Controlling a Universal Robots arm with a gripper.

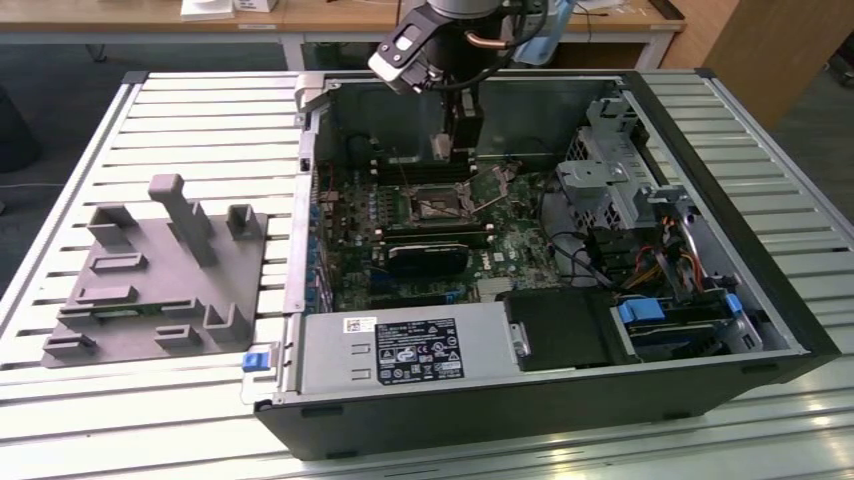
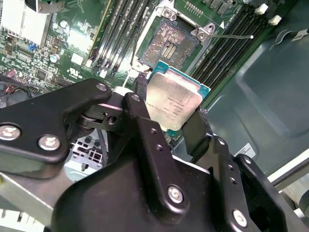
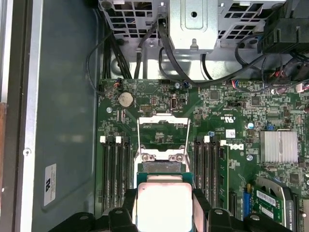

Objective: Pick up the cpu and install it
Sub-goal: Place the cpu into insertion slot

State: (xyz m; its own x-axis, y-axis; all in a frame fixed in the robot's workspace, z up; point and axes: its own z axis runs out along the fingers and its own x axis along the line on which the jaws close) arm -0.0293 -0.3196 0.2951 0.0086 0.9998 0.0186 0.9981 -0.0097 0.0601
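Silver-grey metal is catching the light on the cpu (image 2: 174, 104), which is sitting clamped between the two black fingers (image 2: 145, 128) of the gripper (image 2: 171, 116). The fingers are pressing on opposite edges of the chip, so the gripper is closed on it. The cpu is hanging in the air above the motherboard (image 3: 231, 140), clear of the board, and its green underside is showing along one edge in the second wrist view.

In both wrist views the cpu is sitting just beside the socket (image 2: 169, 43), covering one edge of it in the picture but not seated in it. The socket is standing open. Its metal frame is swung back in the first wrist view, and its grid of contacts is showing bare in the second wrist view. A thin lever (image 2: 231, 36) is sticking out over the memory slots (image 2: 227, 48), which are running along both sides of the socket.

In the exterior view the arm is coming down into the open case (image 1: 774, 300), and the gripper is hovering over the board close to the socket. The case is lying on its side on a slatted table (image 1: 200, 120). A grey tray (image 1: 147, 290) is resting on the table toward the exterior view's left, well apart from the gripper.
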